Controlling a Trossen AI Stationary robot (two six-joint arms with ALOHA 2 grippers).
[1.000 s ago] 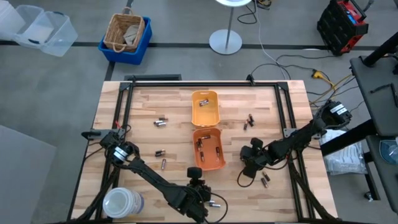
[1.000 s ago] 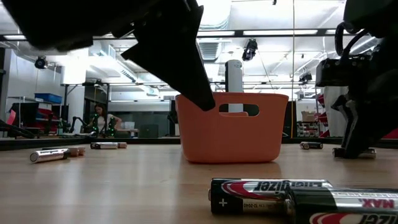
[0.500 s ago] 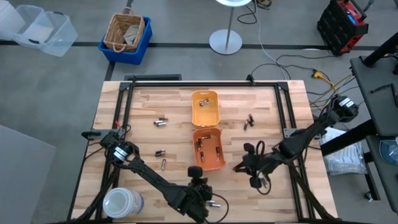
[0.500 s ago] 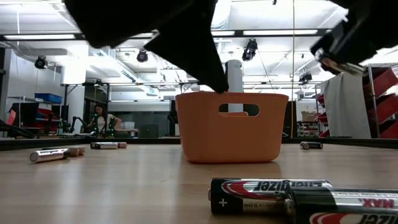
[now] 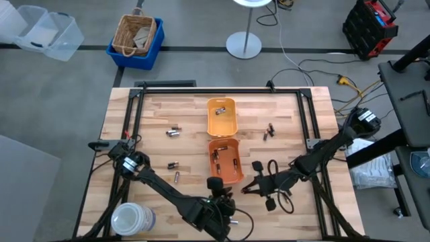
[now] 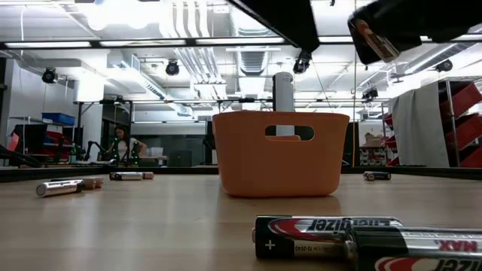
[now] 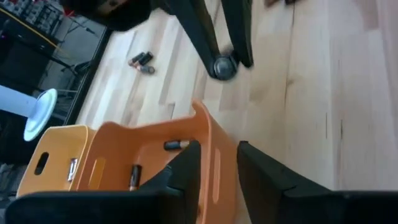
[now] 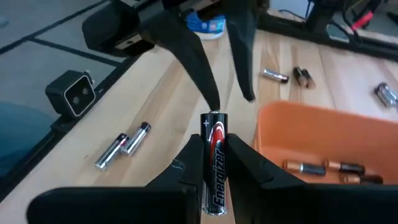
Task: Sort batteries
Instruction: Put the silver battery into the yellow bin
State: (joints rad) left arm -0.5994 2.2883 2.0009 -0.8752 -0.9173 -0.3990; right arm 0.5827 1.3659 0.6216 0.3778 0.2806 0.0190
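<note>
Right wrist view: one battery [image 8: 214, 163], black and red with a silver tip, is seen clamped upright between the two dark fingers of the right gripper [image 8: 214, 171], its label facing the camera. Just beyond that gripper the near wall of the orange tray [image 8: 323, 134] is seen, and three batteries [image 8: 323, 167] can be counted lying inside it. Two more batteries [image 8: 123, 144] are seen side by side on the wooden table [image 8: 155, 106] off to one side of the gripper, and further ones [image 8: 287, 75] lie loose past the tray. From the high view the right gripper [image 5: 250, 190] is placed just beside the orange tray [image 5: 225, 161], on its right, raised off the table. Two trays are counted there: the orange one and, touching it end to end farther from the gripper, a yellow-orange tray [image 5: 222, 115]. The left gripper [image 7: 216, 167] is shown at the near end of the orange tray, its fingers parted with nothing between them. In the low view two batteries [image 6: 354, 237] are seen lying side by side in the foreground, and a person [image 6: 120, 145] is seen far back in the room.
</note>
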